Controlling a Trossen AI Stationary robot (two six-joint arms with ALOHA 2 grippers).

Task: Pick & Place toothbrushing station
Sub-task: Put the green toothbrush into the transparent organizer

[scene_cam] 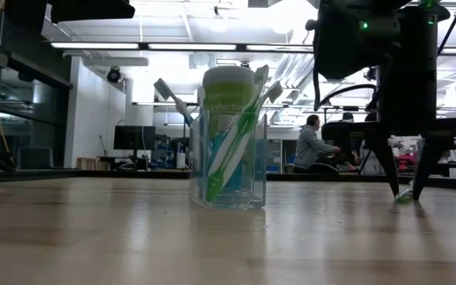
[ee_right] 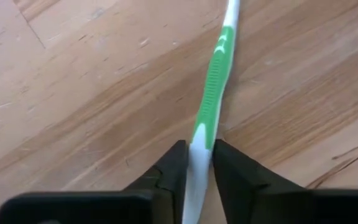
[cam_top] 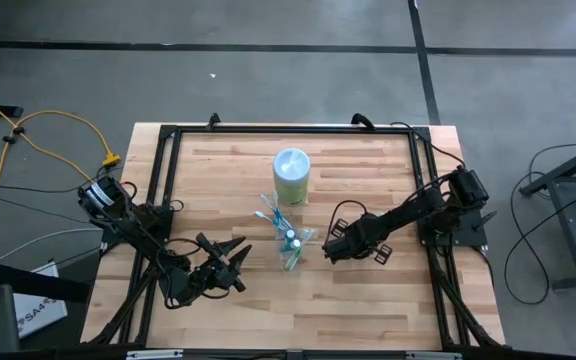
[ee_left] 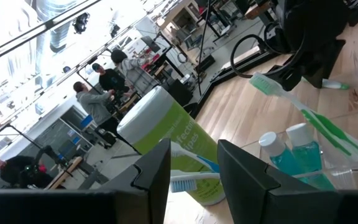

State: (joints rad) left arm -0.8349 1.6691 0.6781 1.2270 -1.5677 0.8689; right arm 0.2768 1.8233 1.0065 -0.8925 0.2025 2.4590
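A clear tumbler [cam_top: 290,246] [scene_cam: 228,170] stands at mid-table with several green-and-white and blue-and-white toothbrushes leaning in it, along with two small blue tubes with white caps [ee_left: 288,149]. One more green-and-white toothbrush [ee_right: 215,81] lies flat on the wood to the tumbler's right. My right gripper [cam_top: 328,247] [ee_right: 197,152] is closing on it, pointing steeply down. My left gripper [cam_top: 240,262] [ee_left: 194,165] stands open and level to the left of the tumbler, nothing between its fingers. My right gripper straddles the toothbrush's handle with its two fingers, on the white stretch [ee_right: 199,142] just behind the green grip. The fingers come from above, pointing steeply down, one on each long side. The toothbrush lies flat on the table.
A white-and-green canister [cam_top: 291,175] [ee_left: 173,137] stands just beyond the tumbler toward the far edge. A black frame [cam_top: 168,140] runs around the tabletop. People sit and stand in the room behind the table [scene_cam: 311,146].
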